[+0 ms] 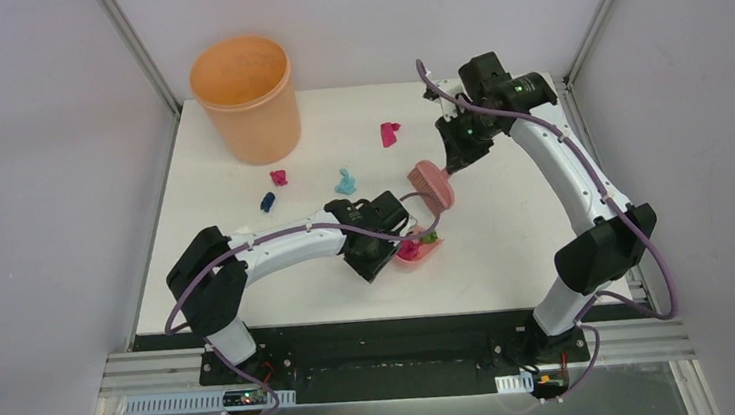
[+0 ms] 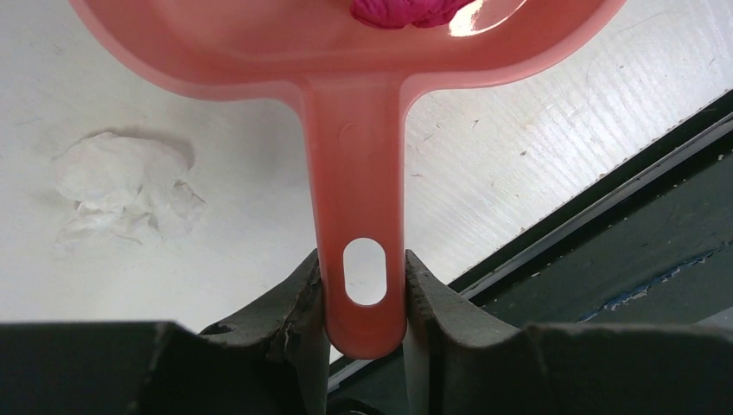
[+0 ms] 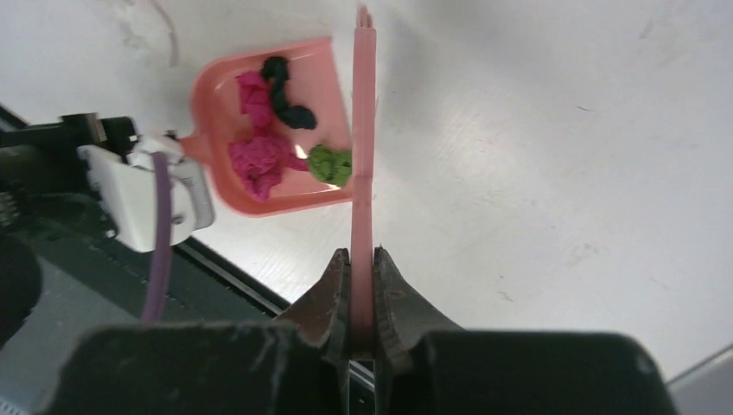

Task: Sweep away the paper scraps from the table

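Note:
My left gripper (image 1: 390, 243) (image 2: 363, 292) is shut on the handle of the salmon-pink dustpan (image 1: 421, 251) (image 2: 359, 173), which rests near the table's (image 1: 518, 255) front middle. The dustpan (image 3: 220, 86) holds magenta wads (image 3: 259, 160), a black wad (image 3: 285, 95) and a green wad (image 3: 330, 162). My right gripper (image 1: 457, 151) (image 3: 362, 270) is shut on the salmon-pink brush (image 1: 432, 184) (image 3: 363, 147), held just behind the pan. Loose paper scraps lie on the table: magenta (image 1: 389, 133), magenta (image 1: 279, 178), light blue (image 1: 345, 182), dark and white.
An orange bucket (image 1: 246, 100) stands at the table's back left. Metal frame posts (image 1: 141, 47) rise at the back corners. A crumpled white paper scrap lies on the tabletop left of the dustpan handle. The black front edge (image 1: 374, 322) runs just below the pan.

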You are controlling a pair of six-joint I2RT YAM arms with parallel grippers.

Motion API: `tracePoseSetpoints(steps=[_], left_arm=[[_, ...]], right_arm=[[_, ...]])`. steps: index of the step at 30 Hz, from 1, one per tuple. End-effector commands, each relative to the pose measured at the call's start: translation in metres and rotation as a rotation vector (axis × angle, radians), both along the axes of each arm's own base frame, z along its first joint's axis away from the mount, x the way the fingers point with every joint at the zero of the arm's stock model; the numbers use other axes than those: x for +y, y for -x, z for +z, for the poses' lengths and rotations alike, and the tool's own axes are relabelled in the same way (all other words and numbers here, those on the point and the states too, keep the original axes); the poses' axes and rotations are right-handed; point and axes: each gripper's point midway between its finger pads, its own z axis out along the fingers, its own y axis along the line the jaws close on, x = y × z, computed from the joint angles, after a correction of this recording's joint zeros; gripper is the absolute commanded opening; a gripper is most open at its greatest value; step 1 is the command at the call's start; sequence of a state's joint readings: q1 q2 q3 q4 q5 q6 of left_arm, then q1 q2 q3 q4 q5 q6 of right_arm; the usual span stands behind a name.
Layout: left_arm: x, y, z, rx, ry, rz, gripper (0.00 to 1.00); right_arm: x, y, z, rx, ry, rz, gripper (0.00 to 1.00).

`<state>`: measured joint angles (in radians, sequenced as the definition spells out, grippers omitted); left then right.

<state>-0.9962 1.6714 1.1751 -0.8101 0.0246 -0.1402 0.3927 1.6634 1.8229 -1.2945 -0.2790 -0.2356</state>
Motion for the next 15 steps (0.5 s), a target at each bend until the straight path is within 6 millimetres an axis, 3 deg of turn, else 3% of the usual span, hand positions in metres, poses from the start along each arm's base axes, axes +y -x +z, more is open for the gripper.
tracePoseSetpoints(steps=[1, 4, 7, 15], left_arm=[[-0.002, -0.002, 0.019, -0.047, 0.018, -0.005, 0.00], [0.011, -0.003, 0.024, -0.059, -0.059, 0.009, 0.00], [0.019, -0.003, 0.030, -0.072, -0.111, 0.010, 0.00], [0.013, -0.004, 0.016, -0.054, -0.146, -0.014, 0.00]], right_arm=[[-0.034, -0.024, 0.011, -0.148, 0.154, -0.091, 0.00], [-0.048, -0.030, -0.002, -0.161, 0.235, -0.137, 0.00], [-0.046, -0.025, -0.017, -0.113, 0.232, -0.140, 0.00], [0.001, 0.009, -0.046, 0.135, 0.012, -0.039, 0.00]])
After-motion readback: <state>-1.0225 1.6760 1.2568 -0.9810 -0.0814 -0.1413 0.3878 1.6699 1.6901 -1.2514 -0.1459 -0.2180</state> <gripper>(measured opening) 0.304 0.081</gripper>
